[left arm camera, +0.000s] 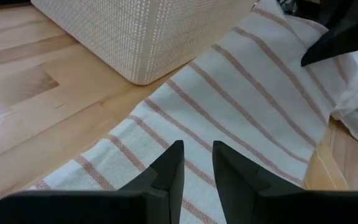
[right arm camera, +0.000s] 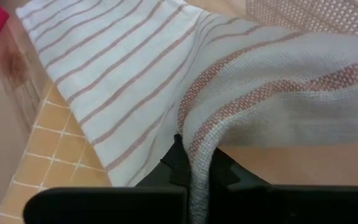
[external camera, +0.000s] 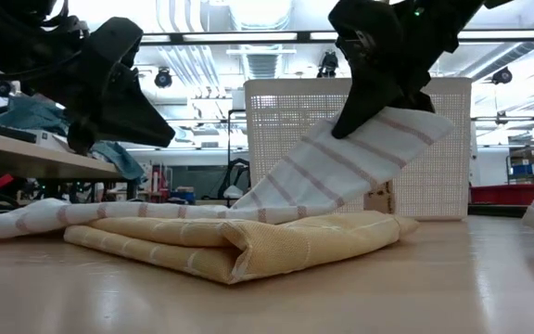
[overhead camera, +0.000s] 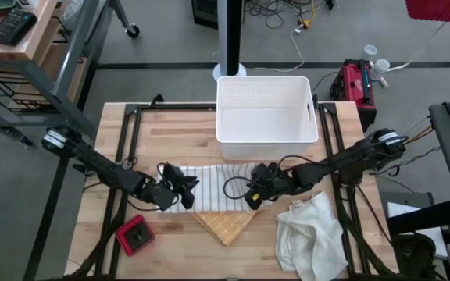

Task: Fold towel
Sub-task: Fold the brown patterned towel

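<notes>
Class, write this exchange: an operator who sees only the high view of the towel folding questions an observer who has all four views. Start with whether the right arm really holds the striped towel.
Operator: Does the right arm hold the cloth?
Observer: Yes. In the right wrist view the right fingers are shut on a fold of the striped towel.
Operator: Is that end off the table?
Observer: Yes. The low view shows it sloping up from the folded yellow towel, clear of the table.
Operator: And the left arm?
Observer: The left fingers are parted, with nothing between them, over the stripes.
</notes>
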You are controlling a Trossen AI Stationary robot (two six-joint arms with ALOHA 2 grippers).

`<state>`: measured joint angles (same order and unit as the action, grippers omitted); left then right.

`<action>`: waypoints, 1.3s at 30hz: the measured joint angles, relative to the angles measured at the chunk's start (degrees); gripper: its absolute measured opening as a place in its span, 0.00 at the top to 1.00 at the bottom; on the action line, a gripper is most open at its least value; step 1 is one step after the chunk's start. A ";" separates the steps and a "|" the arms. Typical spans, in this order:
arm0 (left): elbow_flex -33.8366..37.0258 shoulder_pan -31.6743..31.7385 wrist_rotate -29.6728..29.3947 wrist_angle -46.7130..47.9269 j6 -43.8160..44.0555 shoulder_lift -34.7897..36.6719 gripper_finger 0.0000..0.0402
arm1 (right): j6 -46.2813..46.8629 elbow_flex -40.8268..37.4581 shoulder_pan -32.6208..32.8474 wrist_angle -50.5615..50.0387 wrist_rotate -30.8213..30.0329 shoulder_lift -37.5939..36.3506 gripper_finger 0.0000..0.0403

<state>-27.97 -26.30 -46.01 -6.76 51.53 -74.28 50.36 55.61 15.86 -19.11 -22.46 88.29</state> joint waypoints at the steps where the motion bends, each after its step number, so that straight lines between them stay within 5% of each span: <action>1: 0.00 0.04 -0.01 -0.03 -0.02 0.00 0.81 | -0.04 0.17 -0.03 0.04 -0.01 0.00 0.99; 9: -0.09 0.04 0.04 -0.17 -0.48 0.00 0.81 | 2.10 0.46 -1.85 2.10 -0.94 0.00 0.99; 15: -0.09 0.04 0.04 -0.13 -2.35 0.00 0.81 | 1.27 0.44 -2.57 12.06 -12.55 -0.02 0.99; 31: -0.50 0.22 -0.01 -0.11 -4.79 0.00 0.81 | -1.52 0.70 -2.62 12.67 -8.69 -1.11 0.99; 39: -0.48 0.22 0.02 0.02 -4.70 0.00 0.81 | 3.54 0.72 -1.50 1.53 -7.02 -1.10 0.99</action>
<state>-28.45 -26.09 -46.00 -6.74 46.83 -74.28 53.90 56.34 14.35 -17.58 -29.48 87.19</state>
